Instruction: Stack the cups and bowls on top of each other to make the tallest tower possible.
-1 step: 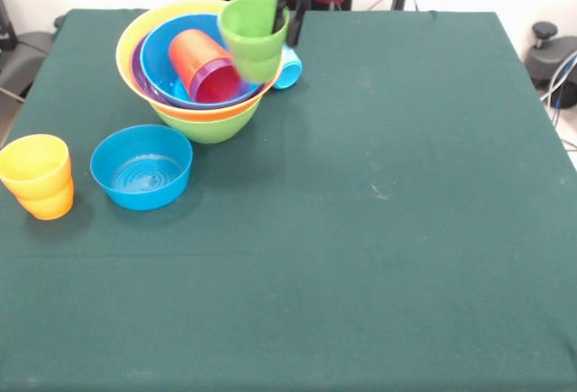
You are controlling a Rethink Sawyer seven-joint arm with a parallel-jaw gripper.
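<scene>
The tower [206, 122] is a lime green bowl holding nested bowls, with yellow [135, 31] the widest and a big blue one [160, 50] innermost. Inside the blue bowl lie an orange cup [194, 54] and a purple cup [216, 81], both on their sides. My gripper [285, 24] is shut on a green cup [252, 36], one finger inside its rim and one outside. The cup hangs slightly tilted over the tower's right rim. A light blue cup [290, 68] lies on its side behind the tower, partly hidden.
A smaller blue bowl [141, 167] stands upright on the green tablecloth in front of the tower. At the left edge a yellow cup [34, 165] sits on its own.
</scene>
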